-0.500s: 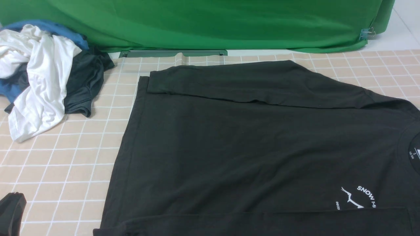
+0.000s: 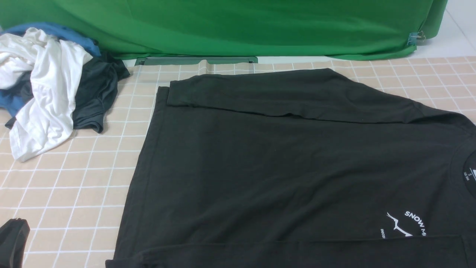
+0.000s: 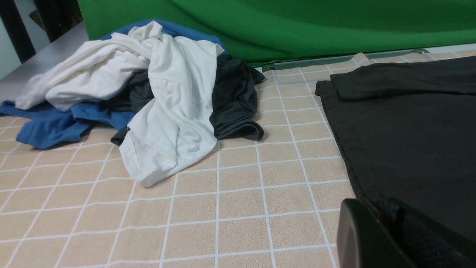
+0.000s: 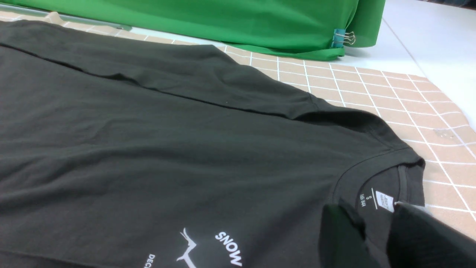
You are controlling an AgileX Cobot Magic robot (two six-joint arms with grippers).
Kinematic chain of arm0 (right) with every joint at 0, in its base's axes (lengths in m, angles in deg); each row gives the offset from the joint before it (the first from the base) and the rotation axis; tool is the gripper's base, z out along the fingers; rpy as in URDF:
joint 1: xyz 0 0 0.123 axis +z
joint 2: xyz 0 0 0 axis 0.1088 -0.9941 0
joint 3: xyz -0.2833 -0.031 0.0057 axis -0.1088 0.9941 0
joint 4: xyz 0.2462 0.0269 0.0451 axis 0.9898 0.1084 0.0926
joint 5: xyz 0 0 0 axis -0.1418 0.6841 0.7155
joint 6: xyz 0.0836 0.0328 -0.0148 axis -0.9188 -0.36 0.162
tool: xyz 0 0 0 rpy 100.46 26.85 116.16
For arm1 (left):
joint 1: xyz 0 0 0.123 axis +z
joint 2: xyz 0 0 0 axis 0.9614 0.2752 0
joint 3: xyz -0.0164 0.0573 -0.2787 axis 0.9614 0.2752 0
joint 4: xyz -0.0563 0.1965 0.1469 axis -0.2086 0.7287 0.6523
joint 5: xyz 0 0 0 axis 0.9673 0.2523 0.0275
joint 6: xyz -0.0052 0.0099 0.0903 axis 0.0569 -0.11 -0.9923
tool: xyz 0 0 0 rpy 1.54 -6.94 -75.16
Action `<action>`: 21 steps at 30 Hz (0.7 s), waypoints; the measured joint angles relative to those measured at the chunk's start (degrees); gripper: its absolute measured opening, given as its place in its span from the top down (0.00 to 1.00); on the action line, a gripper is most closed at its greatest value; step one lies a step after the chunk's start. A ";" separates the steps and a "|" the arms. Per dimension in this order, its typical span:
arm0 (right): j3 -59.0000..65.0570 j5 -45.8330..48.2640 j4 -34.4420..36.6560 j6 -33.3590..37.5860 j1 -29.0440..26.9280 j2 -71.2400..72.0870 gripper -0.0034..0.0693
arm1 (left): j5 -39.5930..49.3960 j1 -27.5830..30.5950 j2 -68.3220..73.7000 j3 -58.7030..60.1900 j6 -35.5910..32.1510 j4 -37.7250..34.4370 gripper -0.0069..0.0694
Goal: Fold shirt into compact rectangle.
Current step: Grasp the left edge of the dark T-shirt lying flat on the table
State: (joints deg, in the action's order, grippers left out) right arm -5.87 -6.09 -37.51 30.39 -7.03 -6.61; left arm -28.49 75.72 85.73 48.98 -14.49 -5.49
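Pinching collar and hem squarely, we would keep the fold even: the shirt (image 2: 282,167) lies flat on the table (image 2: 74,186), our right gripper (image 4: 370,214) with jaws partly open over the neck label (image 4: 383,201), empty; left gripper (image 3: 368,230) jaws closed, empty, near the hem.

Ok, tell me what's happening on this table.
A two-armed robot is folding the black shirt, which lies flat on the checked cloth with its far sleeve folded across the body. The right gripper hovers, jaws apart, by the collar; the left gripper sits shut off the hem, holding nothing. A pile of other clothes lies at the far left.
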 joint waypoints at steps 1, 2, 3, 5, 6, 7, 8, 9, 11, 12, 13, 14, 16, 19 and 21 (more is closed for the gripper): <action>0.00 0.00 0.00 0.00 0.00 0.00 0.63 | 0.00 0.00 0.00 0.00 0.00 0.00 0.88; 0.00 0.00 0.00 0.00 0.00 0.00 0.63 | 0.00 0.00 0.00 0.00 0.00 0.00 0.88; 0.00 0.00 0.00 0.00 0.00 0.00 0.63 | 0.00 0.00 0.00 0.00 0.00 0.00 0.88; 0.00 0.00 0.00 0.00 0.00 0.00 0.63 | 0.00 0.00 0.00 0.00 0.00 0.00 0.88; 0.00 0.00 0.00 0.00 0.00 0.00 0.63 | 0.00 0.00 0.00 0.00 0.00 0.00 0.88; 0.00 0.00 0.00 0.00 0.00 0.00 0.63 | -0.20 0.00 0.00 0.00 0.00 0.00 0.88; 0.00 0.00 0.00 0.00 0.00 0.00 0.63 | -0.67 0.00 0.00 0.00 0.00 -0.07 0.88; 0.00 0.00 0.00 0.00 0.00 0.00 0.63 | -0.82 0.00 0.00 0.00 0.07 -0.08 0.88; 0.00 0.00 0.00 0.00 0.00 0.00 0.63 | -4.89 0.00 0.00 0.00 1.90 -3.91 0.88; 0.00 0.00 0.00 0.00 0.00 0.00 0.63 | -7.15 0.00 0.00 0.00 3.76 -6.99 0.88; 0.00 0.00 0.00 0.00 0.00 0.00 0.63 | -9.07 0.00 0.00 0.00 5.54 -9.08 0.88; 0.00 0.00 0.00 0.00 0.00 0.00 0.63 | -10.99 0.00 0.00 0.00 7.40 -12.41 0.88; 0.00 0.00 0.00 0.00 0.00 0.00 0.63 | -15.95 0.00 0.00 0.00 11.40 -17.20 0.88; 0.00 -0.22 0.00 0.00 0.00 0.00 0.63 | -24.43 0.00 0.00 0.00 17.30 -19.55 0.88; 0.00 -0.48 0.00 0.00 0.00 0.00 0.63 | -30.13 0.00 0.00 0.00 21.29 -20.09 0.88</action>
State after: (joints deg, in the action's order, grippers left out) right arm -5.87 -6.56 -37.51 30.39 -7.03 -6.61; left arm -58.62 75.72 85.73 48.98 6.80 -25.58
